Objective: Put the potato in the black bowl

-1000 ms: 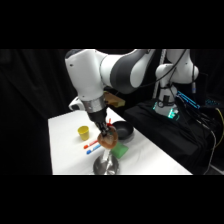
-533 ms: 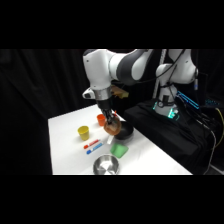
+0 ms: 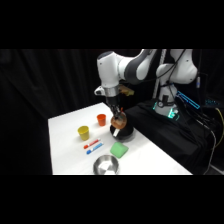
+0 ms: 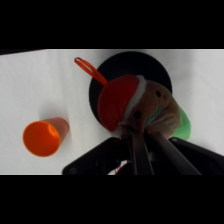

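No text, label, brand, number or sign can be read anywhere — not on the cups, the bowls, the arm or the dark gear behind the tabletop.

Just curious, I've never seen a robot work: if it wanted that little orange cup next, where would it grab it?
The orange cup stands upright, open mouth up, alone on the white table. Probably best to come straight down and pinch one wall at the rim.

Dim, blurry views (dark backdrop), bright table (image 3: 70,135)
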